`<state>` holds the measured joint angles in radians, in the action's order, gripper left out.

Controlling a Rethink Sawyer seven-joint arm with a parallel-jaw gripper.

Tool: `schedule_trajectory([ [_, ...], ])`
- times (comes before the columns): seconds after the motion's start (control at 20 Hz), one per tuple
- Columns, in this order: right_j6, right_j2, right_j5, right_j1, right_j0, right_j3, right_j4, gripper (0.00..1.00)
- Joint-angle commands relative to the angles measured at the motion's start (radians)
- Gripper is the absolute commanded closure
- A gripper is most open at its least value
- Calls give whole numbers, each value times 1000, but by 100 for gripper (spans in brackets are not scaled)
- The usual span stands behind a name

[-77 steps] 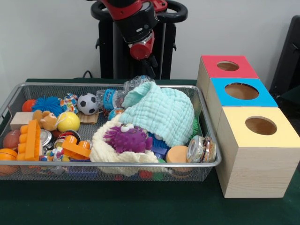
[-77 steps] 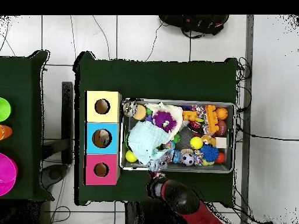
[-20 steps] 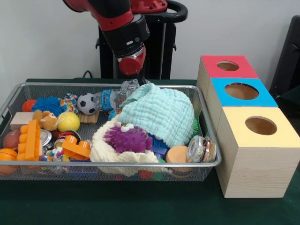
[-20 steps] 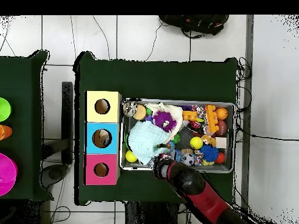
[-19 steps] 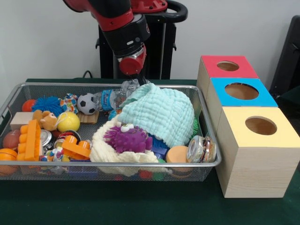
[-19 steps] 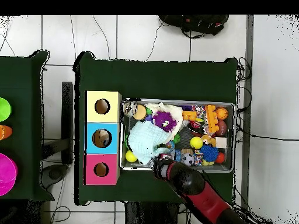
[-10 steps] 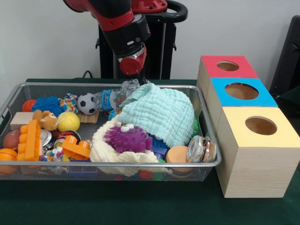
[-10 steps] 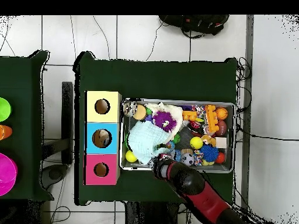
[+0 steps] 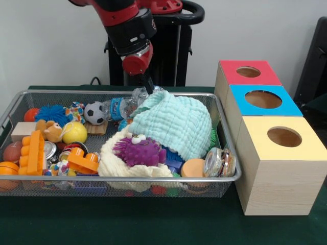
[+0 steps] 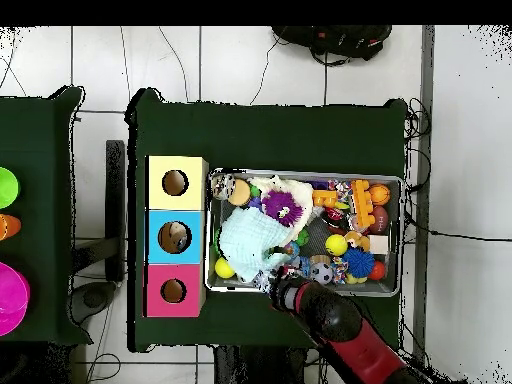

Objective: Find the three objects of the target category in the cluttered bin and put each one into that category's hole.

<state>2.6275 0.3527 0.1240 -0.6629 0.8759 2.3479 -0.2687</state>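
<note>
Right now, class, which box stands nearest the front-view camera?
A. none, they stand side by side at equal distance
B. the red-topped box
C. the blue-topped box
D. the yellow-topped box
D: the yellow-topped box is lowest and largest in the front view, with the blue-topped box behind it and the red-topped box farthest back.

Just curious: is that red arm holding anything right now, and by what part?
Cannot tell: the gripper sits at the crumpled plastic bottle, but its tip is hidden.
</note>
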Motion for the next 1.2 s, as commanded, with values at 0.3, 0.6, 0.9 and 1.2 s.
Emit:
schedule_trajectory([
  [0.3,52,61,134,-113,41,42,2,0],
  [0.6,62,75,60,-96,60,82,18,0],
  [0.9,61,75,-33,3,78,56,47,0],
  [1.2,42,44,-125,123,85,11,116,0],
])
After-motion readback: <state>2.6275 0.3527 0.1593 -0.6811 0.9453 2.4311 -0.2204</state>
